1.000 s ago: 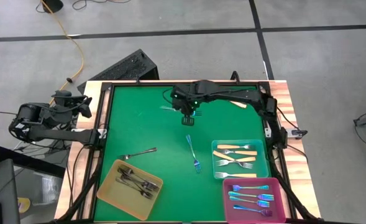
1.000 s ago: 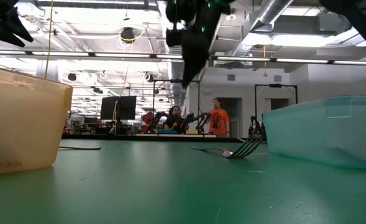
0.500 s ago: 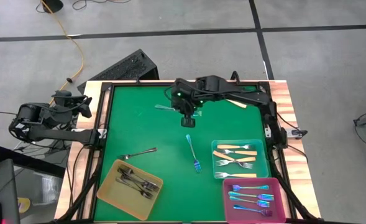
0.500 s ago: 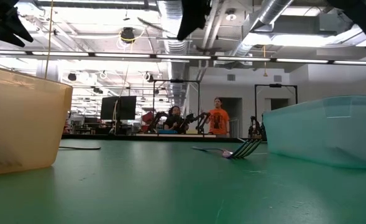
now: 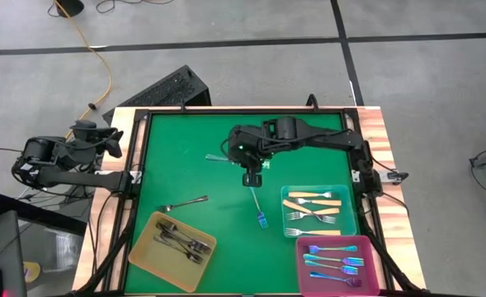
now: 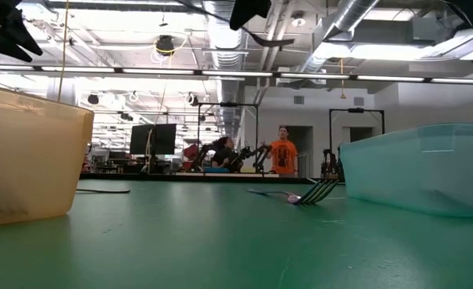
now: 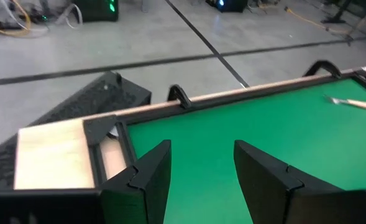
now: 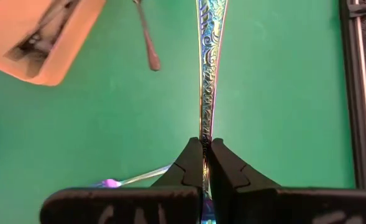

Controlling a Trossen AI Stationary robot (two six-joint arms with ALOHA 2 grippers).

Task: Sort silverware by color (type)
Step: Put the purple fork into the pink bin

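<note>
Right gripper [image 5: 252,176]: upper middle of the high view, over the green table [image 5: 185,165]; fingers [image 8: 194,163] pressed together with almost no gap; in the right wrist view they are closed on an iridescent fork, held well above the table.

Iridescent fork: on the mat at centre of the high view, handle toward the gripper, tines toward the lower edge; also seen low at centre right in the low view, beside the teal tray [image 5: 348,216].

Second iridescent fork [image 5: 217,157]: held in the right gripper, its handle sticking out to the left in the high view.

Left gripper [image 5: 110,142]: left edge of the high view, outside the table frame; fingers [image 7: 146,180] parted, nothing between them.

Dark-grey fork [image 5: 185,203]: lone on the mat, lower left of centre, just above the yellow tray [image 5: 148,252].

Yellow tray: lower left; holds several dark-grey forks [image 5: 182,241].

Teal tray: lower right; holds cream-handled forks [image 5: 311,206].

Pink tray [image 5: 302,268]: lower right corner, just below the teal tray; holds iridescent forks [image 5: 333,261].

Cream-handled fork [image 7: 355,103]: on the mat near the table's far edge, right side of the left wrist view.
</note>
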